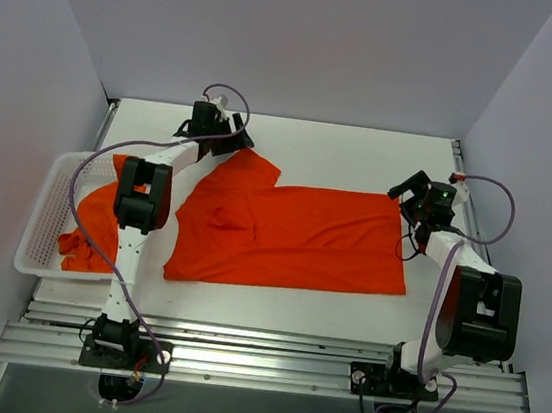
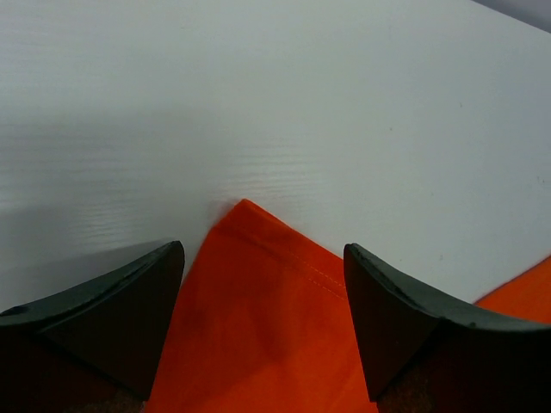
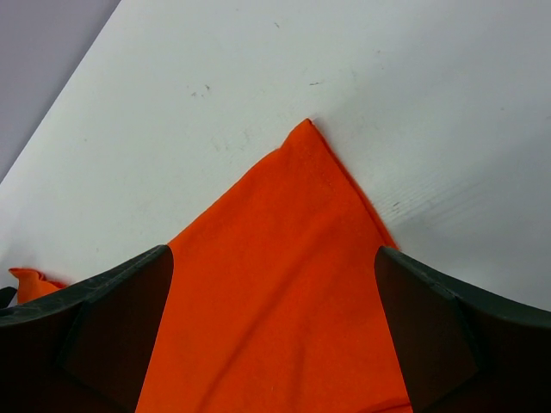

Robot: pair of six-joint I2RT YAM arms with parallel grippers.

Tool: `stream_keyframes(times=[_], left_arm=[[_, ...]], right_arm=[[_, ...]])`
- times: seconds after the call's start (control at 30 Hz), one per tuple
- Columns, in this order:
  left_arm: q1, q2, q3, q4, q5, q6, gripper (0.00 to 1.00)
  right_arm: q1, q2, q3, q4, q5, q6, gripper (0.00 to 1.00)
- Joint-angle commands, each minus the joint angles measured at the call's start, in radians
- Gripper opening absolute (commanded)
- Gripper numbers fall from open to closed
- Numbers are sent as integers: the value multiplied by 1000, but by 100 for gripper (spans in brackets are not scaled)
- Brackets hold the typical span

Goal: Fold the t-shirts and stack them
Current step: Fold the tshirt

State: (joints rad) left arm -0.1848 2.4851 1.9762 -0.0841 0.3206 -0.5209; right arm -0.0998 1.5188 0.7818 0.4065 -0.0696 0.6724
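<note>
Status, places given rel. to the white perforated plastic basket:

- Shirt 1: plain orange-red short-sleeved t-shirt of thin fabric, spread on the white counter just right of basket. Mostly flat, but rumpled w/ an overlapped flap at the basket-side end.
- Shirt 2: second orange-red t-shirt, crumpled, in basket at its near-right corner. Looks to hang over the rim, can't confirm.
- Left fingers: spread wide, holding nothing. They straddle a shirt 1 corner just beyond basket's far-right corner, and the fabric tip lies flat on counter between them.
- Right fingers: fully spread, nothing held. They straddle shirt 1's far corner at the end well away from basket.

Est. step: pre-grasp on both far corners, fold not started, nothing stacked.

Risks:
1. Fabric is thin and flat on counter, so the fingers may close above it and come up w/o cloth, or nip only the hem tip, which slips on lift.
2. Basket-side end is layered. Left could catch one layer only, giving a skewed fold.
3. If one side grips and the other misses, shirt drags diagonally.
4. Left arm runs over basket and shirt 2, so a sweep toward the near edge could snag shirt 2 or shove basket.
</note>
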Motion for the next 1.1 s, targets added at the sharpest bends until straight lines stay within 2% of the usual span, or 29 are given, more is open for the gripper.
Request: stream_keyframes(times=[0.0, 0.1, 0.2, 0.37, 0.53, 0.63, 0.7, 0.87, 1.07], left_arm=[[-19, -6, -59, -48, 29, -11, 85], [-25, -12, -76, -43, 20, -11, 85], [-28, -11, -79, -45, 18, -11, 80], [-35, -9, -76, -55, 5, -7, 62], [-45, -6, -66, -83, -17, 1, 54], [-47, -11, -77, -78, -23, -4, 44], [-47, -8, -77, -83, -28, -8, 30], [-47, -2, -70, -95, -37, -13, 10], [-47, -9, -89, -89, -68, -28, 6]], right_arm=[[-23, -12, -9, 6, -18, -4, 100], [-29, -8, -10, 8, -24, -2, 100], [-32, -5, -12, 9, -30, 0, 100], [-35, 4, -18, 17, -36, 0, 100], [-37, 15, -19, 22, -36, 0, 100], [-35, 30, -21, 29, -36, 0, 100], [-35, 49, -19, 32, -38, 0, 100], [-35, 116, -15, 67, -52, 4, 99], [-35, 216, 28, 98, -73, 10, 97]])
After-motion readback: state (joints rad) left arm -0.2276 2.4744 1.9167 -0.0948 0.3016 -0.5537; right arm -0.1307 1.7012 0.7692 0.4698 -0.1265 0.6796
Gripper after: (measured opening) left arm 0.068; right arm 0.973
